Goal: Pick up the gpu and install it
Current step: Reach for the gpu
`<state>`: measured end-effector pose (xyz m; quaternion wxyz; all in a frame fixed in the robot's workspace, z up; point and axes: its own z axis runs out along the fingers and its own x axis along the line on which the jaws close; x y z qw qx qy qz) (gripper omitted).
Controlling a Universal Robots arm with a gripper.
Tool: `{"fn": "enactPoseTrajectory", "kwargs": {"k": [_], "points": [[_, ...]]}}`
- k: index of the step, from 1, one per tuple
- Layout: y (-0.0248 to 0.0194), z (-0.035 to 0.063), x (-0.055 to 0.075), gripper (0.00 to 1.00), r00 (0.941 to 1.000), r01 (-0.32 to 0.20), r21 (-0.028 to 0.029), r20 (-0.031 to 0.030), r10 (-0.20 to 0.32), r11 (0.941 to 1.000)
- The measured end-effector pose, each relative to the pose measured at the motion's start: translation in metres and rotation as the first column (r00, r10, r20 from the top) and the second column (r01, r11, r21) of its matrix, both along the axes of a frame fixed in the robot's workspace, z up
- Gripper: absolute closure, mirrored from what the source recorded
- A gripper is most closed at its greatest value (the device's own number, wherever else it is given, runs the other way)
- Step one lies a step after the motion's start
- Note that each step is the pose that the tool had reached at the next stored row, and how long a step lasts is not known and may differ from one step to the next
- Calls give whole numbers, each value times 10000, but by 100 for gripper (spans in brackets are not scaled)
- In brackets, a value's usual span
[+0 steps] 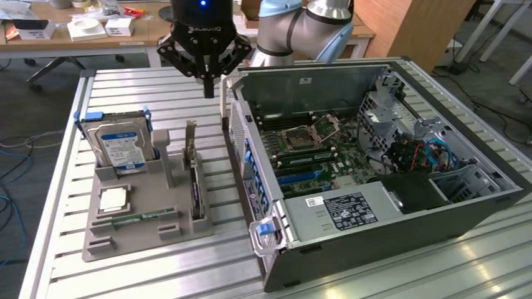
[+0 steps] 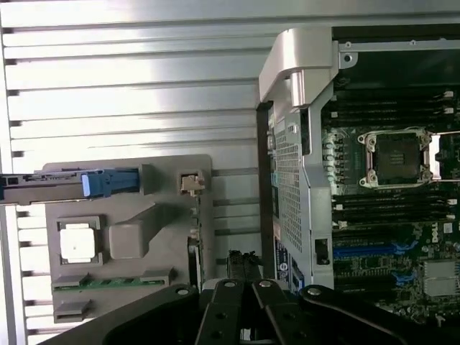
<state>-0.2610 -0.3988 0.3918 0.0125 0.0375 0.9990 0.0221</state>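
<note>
A robotics lab or workshop: a slatted aluminium table [image 1: 141, 81] bears an opened computer case [image 1: 399, 233], a robot arm [image 1: 303, 28] stands at twelve o'clock, a cluttered wooden desk [image 1: 141, 34] at eleven, and loose cables [image 1: 10, 149] trail at nine.

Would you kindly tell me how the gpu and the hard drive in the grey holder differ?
The hard drive is silver with a blue-white label; the gpu is dark. The hard drive looks thick and has blue side rails; the gpu is a thin card with a metal bracket. Both stand upright in the grey holder.
</note>
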Motion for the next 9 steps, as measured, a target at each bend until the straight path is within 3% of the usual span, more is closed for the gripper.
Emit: {"fn": "enactPoseTrajectory", "kwargs": {"k": [9], "points": [[0, -5, -222, 90, 10000, 0, -2, 0, 0, 10000]]}}
